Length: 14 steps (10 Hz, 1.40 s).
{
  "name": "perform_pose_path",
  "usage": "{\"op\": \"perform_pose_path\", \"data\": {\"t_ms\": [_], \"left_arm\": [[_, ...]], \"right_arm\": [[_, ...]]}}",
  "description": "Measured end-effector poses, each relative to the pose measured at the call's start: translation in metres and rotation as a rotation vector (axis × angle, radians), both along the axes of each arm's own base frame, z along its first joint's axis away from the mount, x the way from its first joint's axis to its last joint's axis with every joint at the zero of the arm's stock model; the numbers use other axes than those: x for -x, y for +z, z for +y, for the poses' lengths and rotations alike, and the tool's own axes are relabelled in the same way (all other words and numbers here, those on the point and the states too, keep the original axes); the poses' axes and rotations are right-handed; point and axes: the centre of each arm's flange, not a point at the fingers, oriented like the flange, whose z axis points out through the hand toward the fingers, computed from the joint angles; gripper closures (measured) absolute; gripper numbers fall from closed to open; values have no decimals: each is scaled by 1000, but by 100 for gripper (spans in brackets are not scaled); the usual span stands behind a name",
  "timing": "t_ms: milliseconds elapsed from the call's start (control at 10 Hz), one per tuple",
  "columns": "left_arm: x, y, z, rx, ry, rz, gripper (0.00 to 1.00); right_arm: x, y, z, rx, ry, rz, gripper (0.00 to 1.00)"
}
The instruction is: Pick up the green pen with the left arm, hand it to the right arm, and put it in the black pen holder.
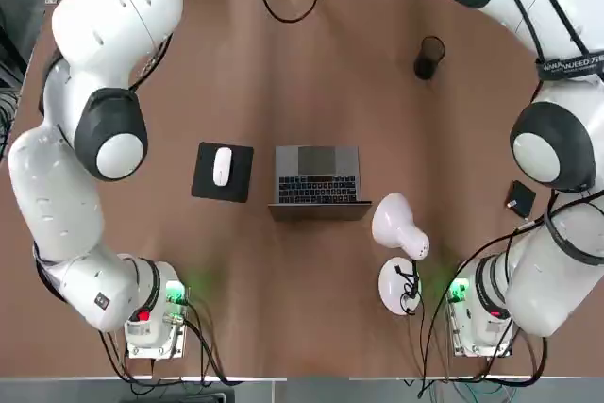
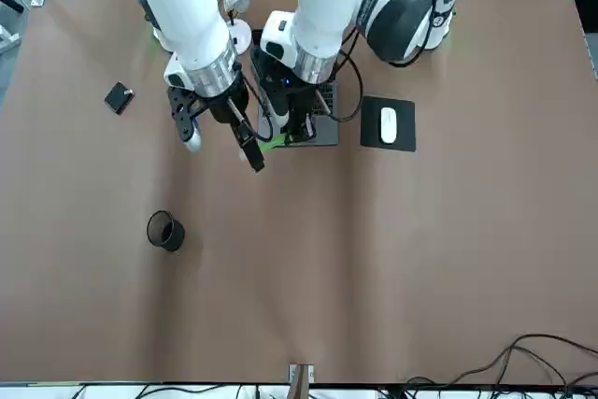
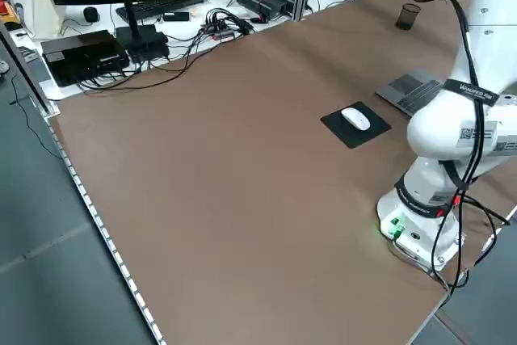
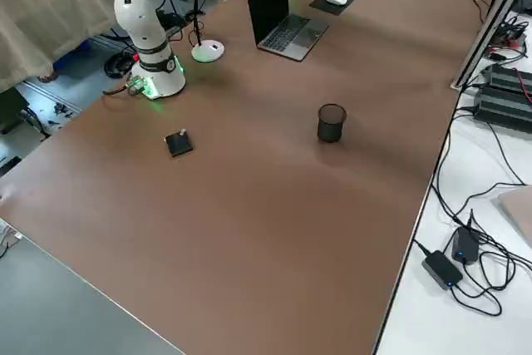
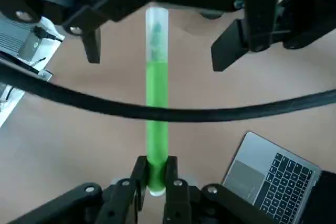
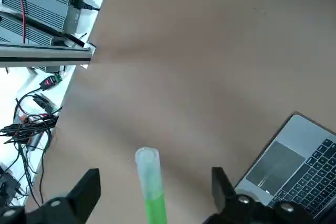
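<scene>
Fingers of the left gripper (image 5: pixel 156 174) closed on the green pen (image 5: pixel 157 93), right gripper's (image 6: pixel 156 198) wide around its far end, apparently untouching, laptop (image 1: pixel 317 182) toward six o'clock.

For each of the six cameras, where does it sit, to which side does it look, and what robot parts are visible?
Top: overhead, looking down; both arms.
Front: across the table, facing the robot; both arms.
Left side: raised, diagonally down; one arm.
Right side: raised, diagonally down; one arm.
Left wrist: at the left gripper, its fingers on the green pen; opposite gripper beyond.
Right wrist: at the right gripper, its open fingers around the pen's end.
Both wrists share pen, laptop.
</scene>
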Motion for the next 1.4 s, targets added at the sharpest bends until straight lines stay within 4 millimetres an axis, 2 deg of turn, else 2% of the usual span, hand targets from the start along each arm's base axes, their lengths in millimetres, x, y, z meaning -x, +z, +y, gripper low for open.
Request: {"op": "perform_pose_path", "data": {"t_ms": [300,900,1000,1200,1400], "left_arm": [[0,3,1,0,1,-1,82],[-1,3,1,0,3,-3,82],[-1,3,1,0,3,-3,82],[-1,3,2,-1,4,-3,82],[-3,-1,1,-4,6,-1,82]], "right_arm": [[0,1,0,0,0,-2,30],[0,1,0,-1,0,-3,47],[0,2,0,-1,0,-4,57],[-1,3,0,-3,-1,-8,70],[-1,3,1,-6,0,-13,75]]}}
